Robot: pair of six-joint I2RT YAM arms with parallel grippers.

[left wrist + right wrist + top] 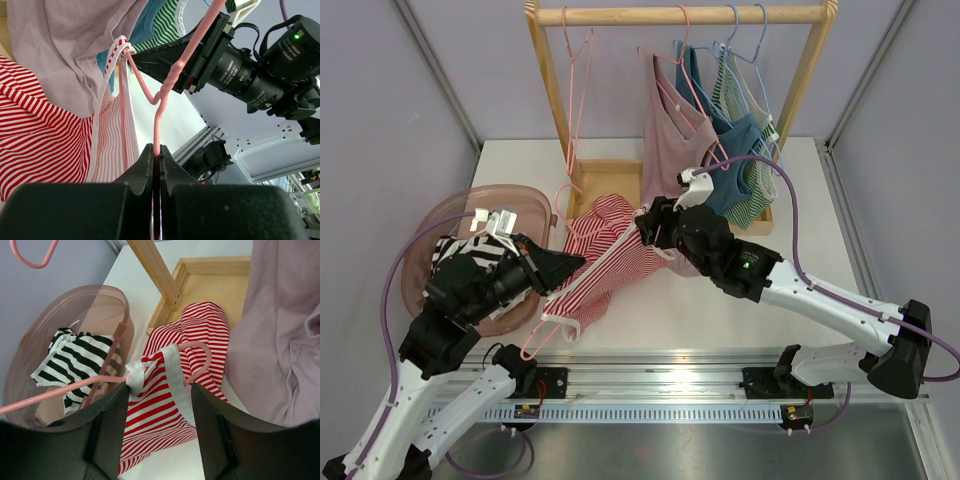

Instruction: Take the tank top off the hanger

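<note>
Basin (430, 225) sitting left of the wooden rack (690, 15), holding a black-and-white striped garment (448, 250). Left gripper (156, 152) reaching in from left-front of the rack, clamping tight on the thin wire of the pink hanger (167, 85), fingers pressing together with only the wire between. Hanger running slantwise in front of the rack, hook end pointing up toward it. Red-and-white striped tank top (605, 240) hanging from the hanger above the table just in front of the rack's base tray (605, 175), white strap looping around the hanger at one shoulder end. Right gripper (160, 410) hovering in front of the rack, fingers apart, straddling the bunched strap and the hanger wire; cannot tell if touching either. Hanging from the rack bar: bare pink hanger (578, 90) at the left end, then mauve top (670, 130), blue top (730, 150), green striped top (755, 190) toward the right end.
</note>
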